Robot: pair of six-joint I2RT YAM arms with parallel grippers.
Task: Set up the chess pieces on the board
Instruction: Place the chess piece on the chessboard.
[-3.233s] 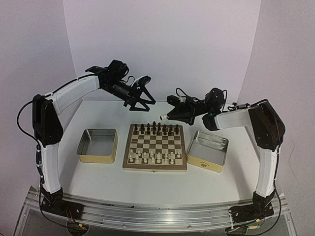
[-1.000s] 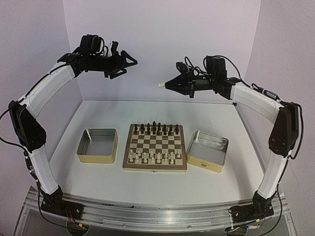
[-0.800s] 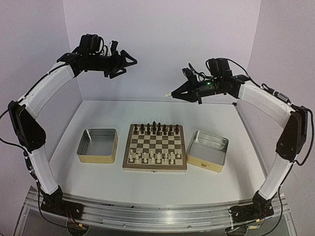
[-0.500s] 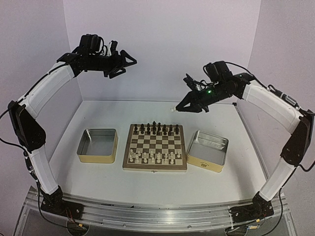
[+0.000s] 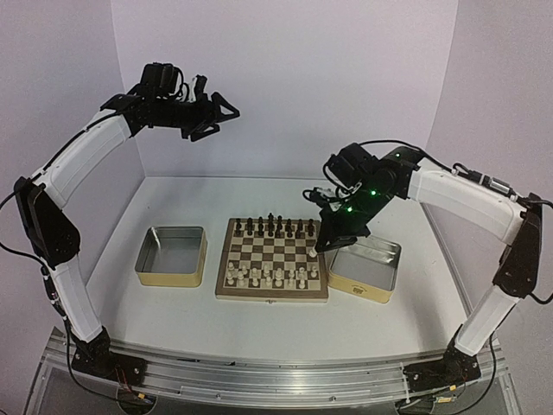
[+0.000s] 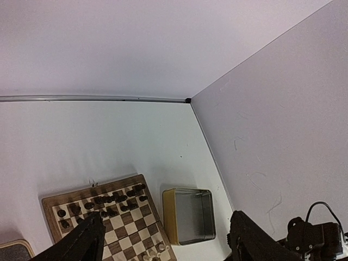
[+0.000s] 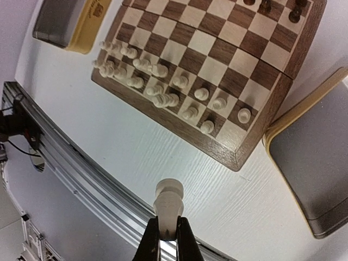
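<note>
The board (image 5: 272, 295) lies at the table's middle, with cream chess pieces (image 5: 268, 277) along its near rows and dark figures (image 5: 275, 226) on the far row. My right gripper (image 5: 318, 249) hangs well above the board's right edge, shut on one cream chess piece (image 5: 311, 254). In the right wrist view that piece (image 7: 169, 202) sticks out past the fingertips of the gripper (image 7: 167, 239), with the board (image 7: 247, 155) and its cream pieces (image 7: 163, 100) below. My left gripper (image 5: 226, 110) is held high at the back left, open and empty. Its fingers (image 6: 81, 244) frame the board (image 6: 103, 187) far below.
An empty metal tin (image 5: 173, 255) with yellowish sides stands left of the board and another tin (image 5: 365, 264) stands right of it, well below my right gripper. The pale walls enclose the table at the back and sides. The arms' rail (image 5: 276, 373) runs along the near edge.
My right arm has swung down from high at the back towards the board's right edge, carrying the cream piece. The left arm has held nearly still for the last second.
</note>
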